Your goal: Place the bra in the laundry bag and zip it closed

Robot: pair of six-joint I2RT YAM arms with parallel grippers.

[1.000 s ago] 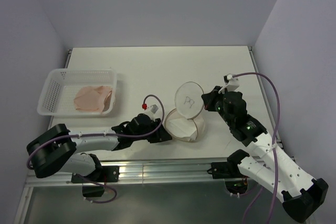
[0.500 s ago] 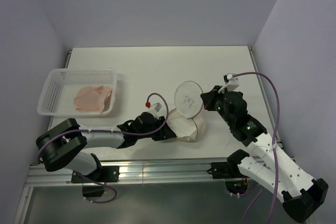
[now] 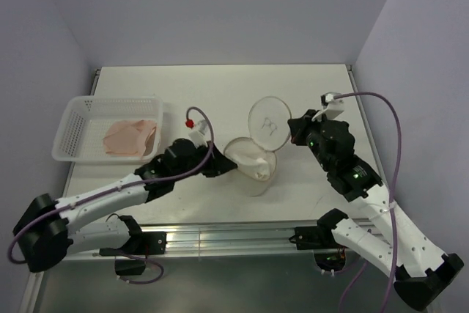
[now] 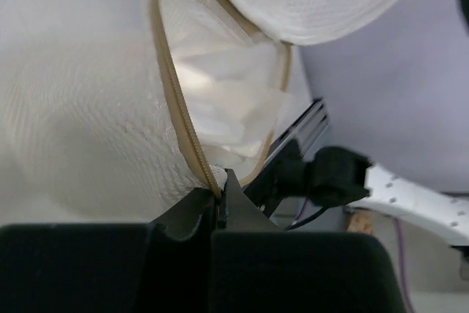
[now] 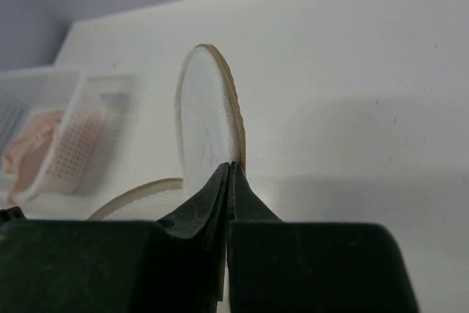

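The laundry bag (image 3: 255, 160) is a round white mesh case with a tan zipper rim, held open and lifted off the table at its middle. My left gripper (image 3: 224, 164) is shut on the rim of its lower half (image 4: 183, 130). My right gripper (image 3: 290, 132) is shut on the rim of the upright lid half (image 3: 267, 122), which also shows in the right wrist view (image 5: 209, 133). The pink-peach bra (image 3: 130, 138) lies in the white basket (image 3: 73, 126) at the left, far from both grippers; it also shows in the right wrist view (image 5: 26, 155).
The white perforated basket stands at the table's left edge. Walls close in at the back and both sides. The table's front edge has a metal rail (image 3: 220, 238).
Both grippers have risen and lifted the bag off the table. The lid half has moved up and back, and the bag's mouth now gapes wider. The left arm has stretched out further.
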